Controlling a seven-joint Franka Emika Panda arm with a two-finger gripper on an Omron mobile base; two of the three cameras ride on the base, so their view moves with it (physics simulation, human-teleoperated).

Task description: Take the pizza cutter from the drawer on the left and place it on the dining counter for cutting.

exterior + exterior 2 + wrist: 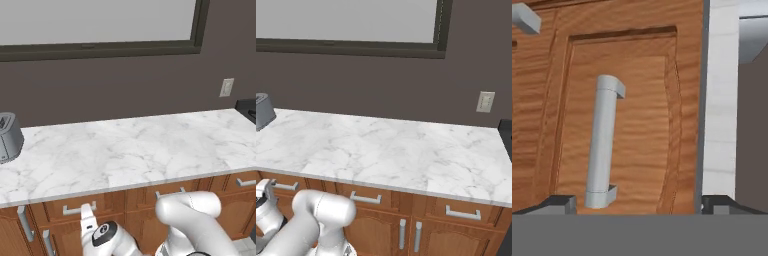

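Note:
The drawer [60, 207] is shut under the marble worktop, its brown panelled front carrying a silver bar handle [79, 209]. In the hand view the drawer front [642, 115] is close ahead and rolled on its side, with the handle [603, 142] running up the picture. My gripper [639, 204] is open, its two dark fingertips [559, 202] far apart on either side of the handle's lower end, not touching it. From the base views the gripper [88, 216] [266, 192] sits low, right in front of the drawer [286, 184]. The pizza cutter is hidden. The dining counter is out of view.
A white marble worktop [135, 150] [386, 150] spans the brown cabinets. A grey toaster [7, 137] [262, 112] stands at its left end. More drawers [366, 197] and cabinet doors [408, 232] lie to the right. A dark stove edge [247, 107] is at far right.

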